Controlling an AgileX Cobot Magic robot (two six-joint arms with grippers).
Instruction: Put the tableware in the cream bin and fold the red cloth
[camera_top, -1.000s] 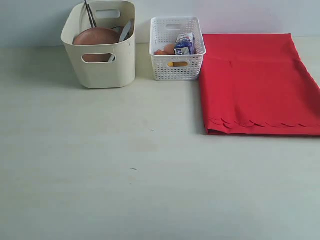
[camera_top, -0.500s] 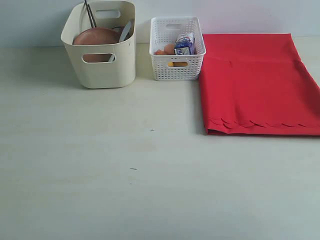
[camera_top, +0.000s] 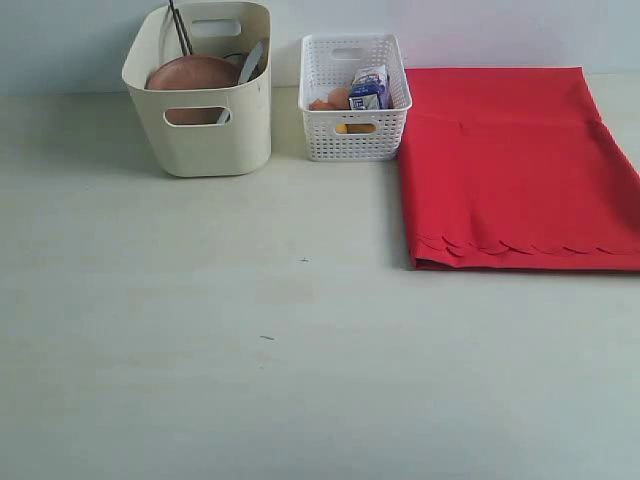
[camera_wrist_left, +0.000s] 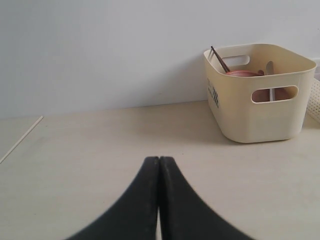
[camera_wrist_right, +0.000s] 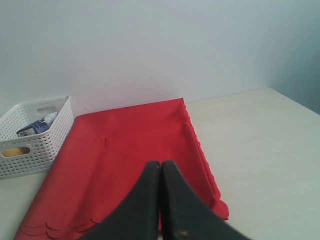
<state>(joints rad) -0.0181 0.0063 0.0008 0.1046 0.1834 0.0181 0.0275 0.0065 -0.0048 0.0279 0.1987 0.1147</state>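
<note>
Because the cloth (camera_top: 515, 165) looks soft, light and limp, a corner pinch should suit it. It lies flat just beside the basket (camera_top: 352, 142). Left gripper (camera_wrist_left: 159, 165) and right gripper (camera_wrist_right: 160, 170) are closed, empty.

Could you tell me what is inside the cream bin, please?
A round brown plate, dark chopsticks and a silver utensil show; anything beneath the plate is hidden.

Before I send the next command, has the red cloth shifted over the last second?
No. The red cloth lies where it did, its left edge still beside the white lattice basket.
</note>
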